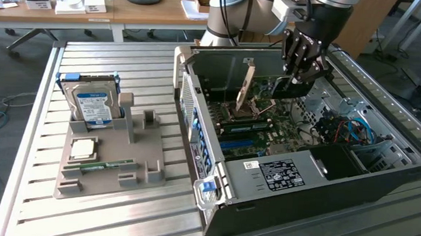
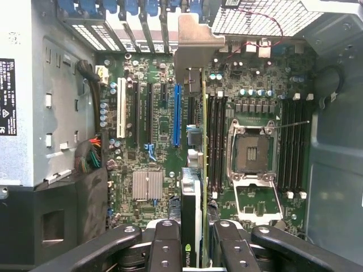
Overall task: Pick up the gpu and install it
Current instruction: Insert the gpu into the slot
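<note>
Gripper [image 2: 197,241] is clamping the gpu [image 2: 191,192] by its upper edge, jaws narrowed on the card. The gpu is hanging edge-down inside the open computer case [image 1: 300,209], over the case's motherboard [image 2: 153,141], its bracket facing the case's rear wall.

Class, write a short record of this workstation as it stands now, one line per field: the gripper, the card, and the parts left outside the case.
gripper: shut on the gpu
gpu: held on edge over the motherboard, inside the open computer case
gpu seating: cannot tell
blue slot: bare, beside the card
hard drive: upright in the grey holder, on the exterior view's left of the case
memory stick: lying in the holder
</note>
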You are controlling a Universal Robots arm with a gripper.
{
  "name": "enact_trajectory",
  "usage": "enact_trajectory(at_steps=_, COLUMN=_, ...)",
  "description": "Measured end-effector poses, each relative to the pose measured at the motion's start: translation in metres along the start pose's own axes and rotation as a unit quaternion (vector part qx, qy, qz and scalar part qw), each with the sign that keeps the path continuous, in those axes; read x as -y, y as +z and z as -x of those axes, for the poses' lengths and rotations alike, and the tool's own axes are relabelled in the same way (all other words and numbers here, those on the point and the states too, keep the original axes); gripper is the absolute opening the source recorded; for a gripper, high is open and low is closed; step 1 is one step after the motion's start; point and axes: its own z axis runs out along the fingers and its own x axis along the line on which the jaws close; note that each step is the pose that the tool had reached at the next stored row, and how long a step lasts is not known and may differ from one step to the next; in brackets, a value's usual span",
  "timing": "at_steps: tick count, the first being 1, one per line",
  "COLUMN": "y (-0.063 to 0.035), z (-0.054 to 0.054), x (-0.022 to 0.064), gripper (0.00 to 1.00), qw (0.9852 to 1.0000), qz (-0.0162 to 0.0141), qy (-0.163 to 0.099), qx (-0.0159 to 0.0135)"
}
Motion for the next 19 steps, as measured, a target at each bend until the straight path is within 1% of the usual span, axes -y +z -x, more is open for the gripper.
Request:
enact_trajectory(at_steps=8, y=0.0041, z=-0.0001, x=0.0, gripper=0.27, qw=1.0, qz=0.0, qy=0.0, qx=0.0)
enact_trajectory(at_steps=19, y=0.0061, z=-0.0001, x=0.0, gripper=0.27, qw=1.0, qz=0.0, qy=0.0, qx=0.0)
